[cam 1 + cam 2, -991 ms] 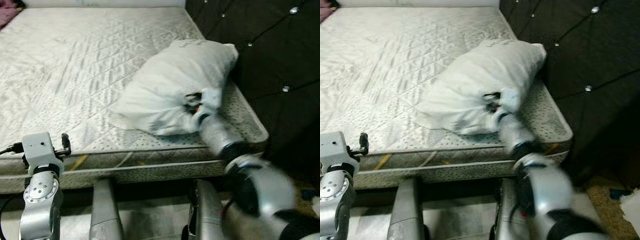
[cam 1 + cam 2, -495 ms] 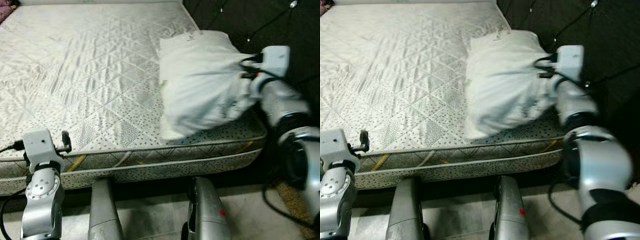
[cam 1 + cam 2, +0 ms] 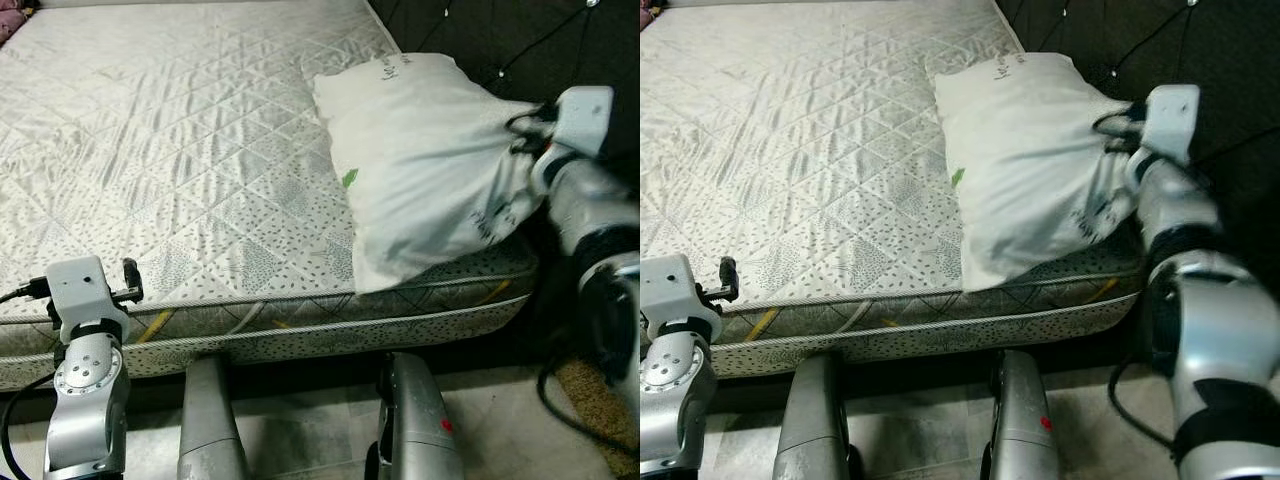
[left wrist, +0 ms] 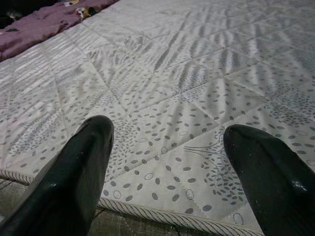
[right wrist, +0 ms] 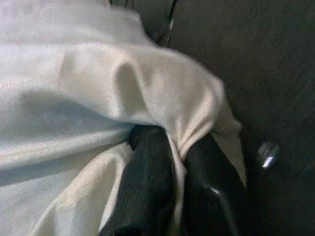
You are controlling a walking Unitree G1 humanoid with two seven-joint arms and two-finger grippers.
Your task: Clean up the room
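White quilted fabric with a grey leaf print covers the bare mattress (image 3: 180, 150) of the bed, and a dark tufted headboard (image 3: 500, 40) rises along its far right side. On the mattress's right corner, close against that headboard, lies the plump white pillow (image 3: 420, 160), its near end hanging slightly over the piped mattress edge. The right end effector (image 5: 172, 182) is clenched on a pinch of pillowcase fabric at the pillow's headboard-side corner. To finish the step well, I judge it should keep that pinch firm and drag the pillow squarely against the headboard, letting go only once it lies flat. The left end effector (image 4: 167, 162) hovers with fingers spread above the mattress's near edge, grasping nothing.
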